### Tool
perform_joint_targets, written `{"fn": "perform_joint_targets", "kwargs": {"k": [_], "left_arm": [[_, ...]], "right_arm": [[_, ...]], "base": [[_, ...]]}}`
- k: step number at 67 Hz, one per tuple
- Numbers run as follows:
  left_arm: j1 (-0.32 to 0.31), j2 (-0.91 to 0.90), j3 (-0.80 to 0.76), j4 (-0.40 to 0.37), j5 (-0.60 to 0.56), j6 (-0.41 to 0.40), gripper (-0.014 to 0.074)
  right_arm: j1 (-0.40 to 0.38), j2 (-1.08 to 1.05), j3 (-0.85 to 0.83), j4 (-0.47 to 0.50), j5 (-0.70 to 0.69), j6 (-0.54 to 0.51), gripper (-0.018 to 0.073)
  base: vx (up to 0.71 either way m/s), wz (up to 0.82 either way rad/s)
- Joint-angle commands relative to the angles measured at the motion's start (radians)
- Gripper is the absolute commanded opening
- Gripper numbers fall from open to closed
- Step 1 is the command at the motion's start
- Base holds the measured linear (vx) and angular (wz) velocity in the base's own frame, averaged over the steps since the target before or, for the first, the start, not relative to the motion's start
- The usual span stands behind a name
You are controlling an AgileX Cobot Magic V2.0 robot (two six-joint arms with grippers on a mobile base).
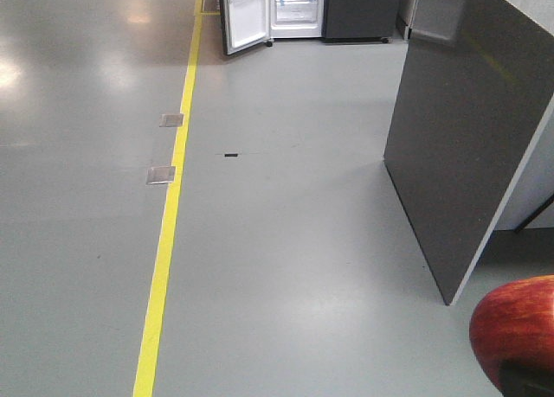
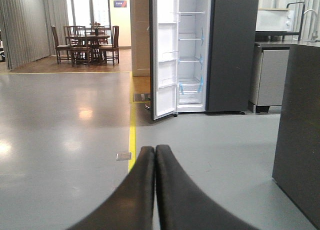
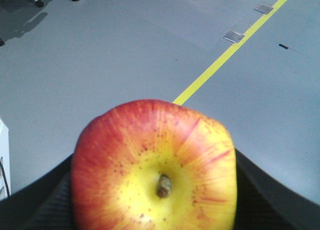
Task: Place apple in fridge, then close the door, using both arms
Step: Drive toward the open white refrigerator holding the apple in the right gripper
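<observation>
Apple (image 3: 155,170) between right fingers (image 3: 272,200); fridge (image 2: 192,54) stands open.

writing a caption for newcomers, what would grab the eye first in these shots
The red and yellow apple fills the right wrist view, gripped in the right end effector. Far across the grey floor, the fridge stands with its door open, white shelves showing. A yellow floor line runs toward it, and the shut left end effector points that way.

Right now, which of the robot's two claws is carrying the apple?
The right gripper: the apple sits clamped in it, while the left gripper is shut on nothing, its tips pressed together.
</observation>
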Motion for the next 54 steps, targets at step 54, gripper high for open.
{"fn": "perform_joint_targets", "kwargs": {"k": [54], "left_arm": [[0.001, -0.015, 0.028, -0.005, -0.077, -0.009, -0.0006]], "right_arm": [[-0.001, 0.005, -0.026, 0.018, -0.065, -0.001, 0.0224]], "base": [[0.05, 0.08]]}}
